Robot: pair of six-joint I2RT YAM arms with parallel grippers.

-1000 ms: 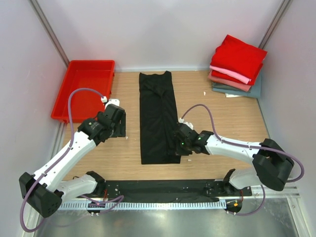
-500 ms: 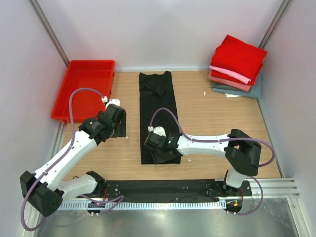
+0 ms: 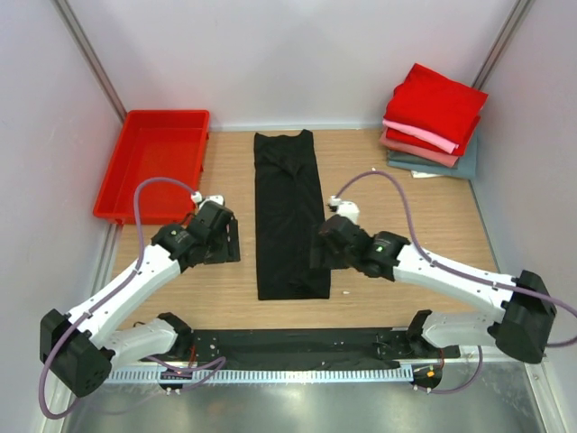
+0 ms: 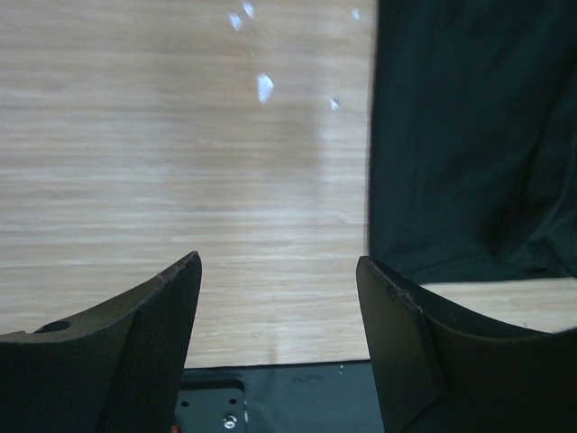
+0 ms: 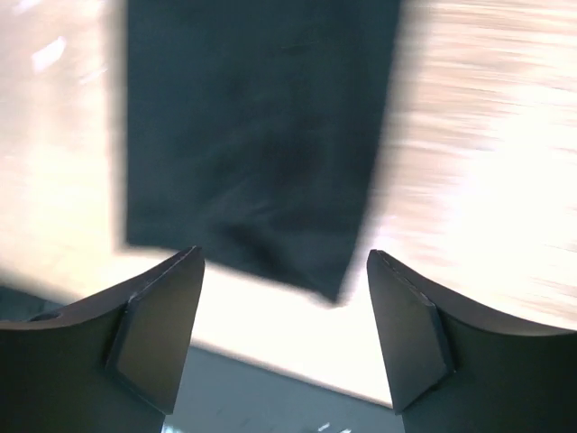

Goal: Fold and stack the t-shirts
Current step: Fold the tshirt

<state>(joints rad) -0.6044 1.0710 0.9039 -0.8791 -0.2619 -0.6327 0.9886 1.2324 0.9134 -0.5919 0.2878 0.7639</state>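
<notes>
The black t-shirt (image 3: 288, 212) lies flat on the table, folded into a long narrow strip that runs from the back wall toward me. My right gripper (image 3: 323, 253) hovers open at the strip's near right edge, and in the right wrist view the gripper (image 5: 284, 262) holds nothing, with the black cloth (image 5: 261, 135) just beyond its fingertips. My left gripper (image 3: 224, 244) stands open over bare wood left of the strip. In the left wrist view the gripper (image 4: 275, 271) is empty and the shirt's edge (image 4: 469, 135) lies to its right. Folded red, pink, dusty-rose and grey-teal t-shirts sit stacked (image 3: 435, 113) at the back right.
A red plastic tray (image 3: 135, 194) sits at the back left against the wall. Side walls close in the table on the left and right. A few white specks (image 4: 264, 87) lie on the wood.
My right gripper swept left across the near end of the black shirt, then came back to its right edge and went from shut to open. The left gripper shifted slightly nearer.
</notes>
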